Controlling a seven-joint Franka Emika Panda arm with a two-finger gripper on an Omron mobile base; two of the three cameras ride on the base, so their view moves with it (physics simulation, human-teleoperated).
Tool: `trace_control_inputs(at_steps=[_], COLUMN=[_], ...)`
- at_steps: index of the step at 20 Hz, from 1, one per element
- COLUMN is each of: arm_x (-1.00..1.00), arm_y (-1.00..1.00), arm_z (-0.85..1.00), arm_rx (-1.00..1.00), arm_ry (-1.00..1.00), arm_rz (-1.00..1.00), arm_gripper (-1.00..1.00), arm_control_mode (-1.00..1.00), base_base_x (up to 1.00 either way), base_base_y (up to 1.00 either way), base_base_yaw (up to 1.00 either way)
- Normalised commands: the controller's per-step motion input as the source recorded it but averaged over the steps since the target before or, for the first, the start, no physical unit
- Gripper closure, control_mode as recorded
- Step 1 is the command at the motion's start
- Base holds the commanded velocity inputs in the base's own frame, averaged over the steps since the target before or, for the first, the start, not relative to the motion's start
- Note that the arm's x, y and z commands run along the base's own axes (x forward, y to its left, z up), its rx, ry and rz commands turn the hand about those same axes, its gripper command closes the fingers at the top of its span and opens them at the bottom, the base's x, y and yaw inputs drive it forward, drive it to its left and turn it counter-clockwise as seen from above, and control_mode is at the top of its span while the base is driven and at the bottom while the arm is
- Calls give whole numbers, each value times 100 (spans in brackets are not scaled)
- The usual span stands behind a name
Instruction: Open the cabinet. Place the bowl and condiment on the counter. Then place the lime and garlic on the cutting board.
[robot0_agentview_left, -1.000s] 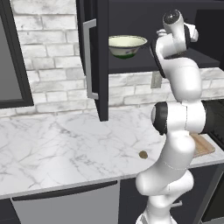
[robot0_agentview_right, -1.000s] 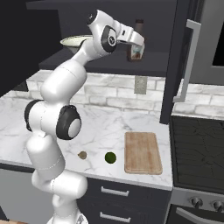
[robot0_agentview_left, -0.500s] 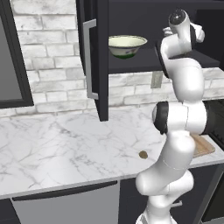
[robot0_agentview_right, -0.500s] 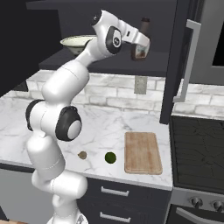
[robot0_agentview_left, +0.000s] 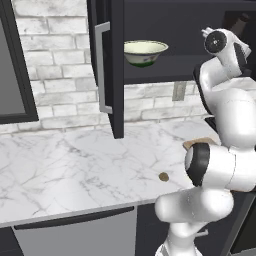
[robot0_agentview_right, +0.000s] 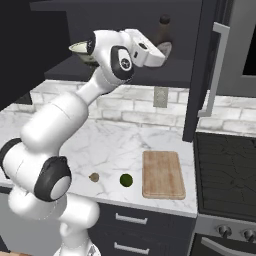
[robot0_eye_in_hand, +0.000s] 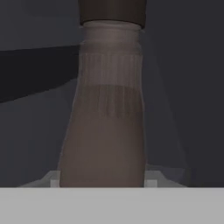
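The hand (robot0_agentview_right: 161, 50) is raised to the cabinet (robot0_agentview_right: 200, 75) shelf and its fingers sit on either side of the condiment (robot0_eye_in_hand: 109, 113), one slim brown bottle with a dark cap. In the hand view the bottle's body runs between the two tips at the bottom edge, pinched there, its long axis pointing up toward the cap at the top of that view. In the right base view the bottle's neck and cap (robot0_agentview_right: 163, 27) rise upright just above the hand, inside the open cabinet.

One bowl (robot0_agentview_left: 145, 52) stands upright on the dark shelf to the left of the hand, mouth up, green band low on its side. The cabinet door (robot0_agentview_left: 111, 70) hangs open, its one silver bar handle running vertically.

On the bench (robot0_agentview_left: 65, 165) lie one lime (robot0_agentview_right: 126, 180) and one garlic (robot0_agentview_right: 94, 177), near each other toward the near edge, the garlic to the left. One cutting board (robot0_agentview_right: 163, 174) lies flat just to the right of the lime, apart from it, its long axis running near to far. Nothing rests on the board.
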Motion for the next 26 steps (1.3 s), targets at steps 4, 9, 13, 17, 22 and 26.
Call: trace_control_inputs(at_steps=[4,9,13,17,22,26], arm_x=[-100,-100,-100,-96,-88,-77], arm_y=[6,19,32,39,41,35], arm_z=[23,81,53,2,-5,-11], arm_rx=[0,-1,-9,-14,-12,-6], arm_ry=[-30,-8,0,12,15,12], arm_rz=[-9,-7,-5,-3,-1,0], arm_gripper=[100,100,100,100,100,100], arm_control_mode=[-100,-100,-100,-100,-100,-100], base_base_x=[0,0,0,0,0,0], base_base_y=[0,0,0,0,0,0], base_base_yaw=[0,0,0,0,0,0])
